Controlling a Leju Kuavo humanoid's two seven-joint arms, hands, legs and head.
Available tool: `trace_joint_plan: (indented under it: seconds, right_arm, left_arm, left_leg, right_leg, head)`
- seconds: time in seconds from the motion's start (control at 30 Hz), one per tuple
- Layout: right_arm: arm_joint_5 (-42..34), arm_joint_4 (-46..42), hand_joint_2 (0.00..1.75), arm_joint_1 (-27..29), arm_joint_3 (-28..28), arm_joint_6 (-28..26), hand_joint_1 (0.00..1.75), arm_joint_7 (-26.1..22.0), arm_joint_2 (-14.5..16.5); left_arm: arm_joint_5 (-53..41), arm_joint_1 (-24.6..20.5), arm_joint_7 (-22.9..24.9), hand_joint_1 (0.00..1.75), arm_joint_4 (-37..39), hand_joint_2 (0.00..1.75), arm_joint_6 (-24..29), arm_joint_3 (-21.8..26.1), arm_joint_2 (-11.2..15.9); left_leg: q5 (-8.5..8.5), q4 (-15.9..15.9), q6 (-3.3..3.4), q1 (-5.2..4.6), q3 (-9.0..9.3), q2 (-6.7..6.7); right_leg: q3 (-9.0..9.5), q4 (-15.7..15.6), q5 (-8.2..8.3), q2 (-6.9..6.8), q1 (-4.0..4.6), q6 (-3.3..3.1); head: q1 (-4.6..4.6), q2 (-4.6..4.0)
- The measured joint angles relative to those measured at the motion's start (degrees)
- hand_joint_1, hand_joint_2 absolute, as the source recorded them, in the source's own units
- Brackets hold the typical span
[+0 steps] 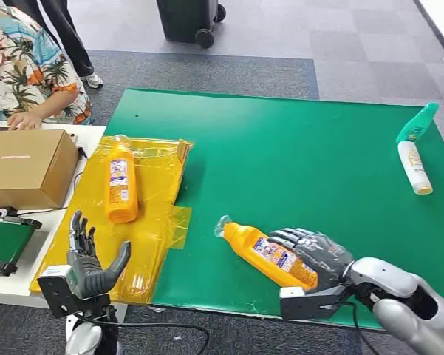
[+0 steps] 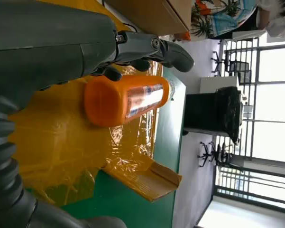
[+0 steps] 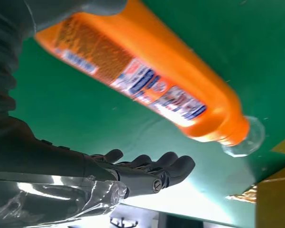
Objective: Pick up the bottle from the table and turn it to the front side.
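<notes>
Bottle (image 1: pixel 270 254) lies label-up by right hand (image 1: pixel 314 255); label print unreadable

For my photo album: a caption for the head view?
Robot's right hand reaches an orange bottle lying on the green table.

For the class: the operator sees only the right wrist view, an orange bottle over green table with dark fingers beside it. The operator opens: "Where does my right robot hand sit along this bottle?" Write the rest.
Observer: In the head view the right robot hand is at the base end of the orange bottle, which lies flat on the green table.
Operator: Any other bottles like it?
Observer: Yes, a second orange bottle lies on a yellow plastic sheet further left.
Operator: And my other hand?
Observer: The left robot hand is raised at that sheet's near edge, fingers spread, holding nothing.
</notes>
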Motion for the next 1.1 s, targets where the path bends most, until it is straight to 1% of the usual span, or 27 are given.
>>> trace_joint_plan:
  seconds: [0.07,0.3,0.47,0.8,0.97,1.1]
  right_arm:
    - [0.15,0.58,1.75,0.46,-0.04,-0.23,0.0,0.15,1.04]
    - [1.92,3.8,1.75,3.9,-1.14,-2.65,0.0,1.64,8.79]
    - [4.37,5.89,1.75,4.55,-1.53,-3.69,0.0,2.55,12.59]
    - [9.75,8.99,1.75,5.12,-1.96,-4.15,0.0,4.56,15.66]
    - [11.47,11.71,1.75,4.26,-1.94,-3.25,0.0,4.92,16.29]
    - [12.2,14.62,1.75,2.42,-1.92,-2.12,0.0,4.99,16.37]
  left_arm:
    - [0.11,-0.03,0.02,0.0,0.05,1.75,0.07,-0.04,0.0]
    - [0.38,-0.39,0.36,0.0,0.49,1.75,0.58,-0.36,0.04]
    - [0.37,-0.51,0.74,0.0,0.78,1.75,1.03,-0.79,0.06]
    - [0.21,-0.53,1.2,0.0,0.86,1.75,1.3,-0.99,0.09]
    - [0.05,-0.54,1.71,0.0,0.88,1.75,1.28,-1.08,0.09]
    - [-0.02,-0.59,1.87,0.0,0.91,1.75,1.23,-1.25,0.11]
  left_leg:
    - [0.0,0.0,0.0,0.0,0.0,0.0]
    - [0.0,0.0,0.0,0.0,0.01,0.02]
    - [0.0,0.0,0.0,0.0,0.01,0.02]
    - [0.0,0.0,0.0,-0.01,0.01,0.02]
    - [0.01,0.0,-0.01,-0.01,0.01,0.02]
    - [0.01,0.0,-0.01,-0.01,0.02,0.02]
  right_leg:
    - [0.0,0.0,-0.01,0.01,0.0,-0.01]
    - [-0.01,0.0,-0.01,0.02,0.0,-0.02]
    - [0.0,0.0,-0.01,0.02,0.0,-0.02]
    - [0.0,0.0,-0.01,0.02,-0.01,-0.02]
    - [0.0,0.0,-0.01,0.02,-0.01,-0.02]
    - [0.01,0.0,0.0,0.02,-0.01,-0.02]
  head:
    - [0.0,0.0]
    - [-0.01,0.01]
    - [0.0,-0.01]
    - [0.0,0.0]
    - [-0.01,-0.01]
    - [0.01,0.01]
